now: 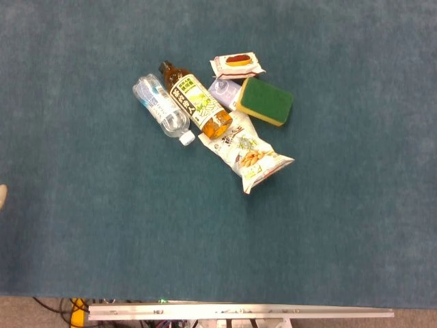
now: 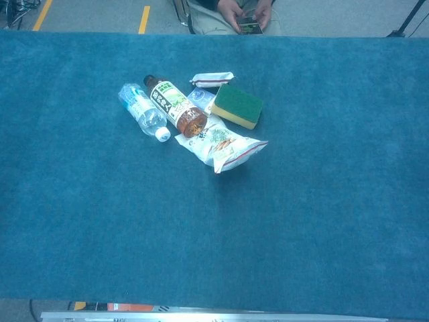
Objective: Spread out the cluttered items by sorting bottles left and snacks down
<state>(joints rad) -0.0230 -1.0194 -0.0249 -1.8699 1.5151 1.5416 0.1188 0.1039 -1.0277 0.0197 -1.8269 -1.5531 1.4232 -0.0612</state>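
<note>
A clear water bottle [image 1: 161,107] [image 2: 143,111] lies on the blue cloth, white cap toward me. Beside it on the right lies a brown tea bottle [image 1: 196,102] [image 2: 175,106], its base resting on a white snack bag [image 1: 249,152] [image 2: 224,144]. A small wrapped snack [image 1: 237,64] [image 2: 212,80] sits at the far side of the pile. A green and yellow sponge [image 1: 265,101] [image 2: 238,106] partly covers a pale purple packet [image 1: 223,90] [image 2: 200,98]. A pale sliver [image 1: 2,198] at the head view's left edge may be my left hand. My right hand is not visible.
Blue cloth [image 1: 341,225] covers the table on all sides of the pile. A metal rail [image 1: 239,312] runs along the near edge. Beyond the far edge a person [image 2: 247,13] holds a phone.
</note>
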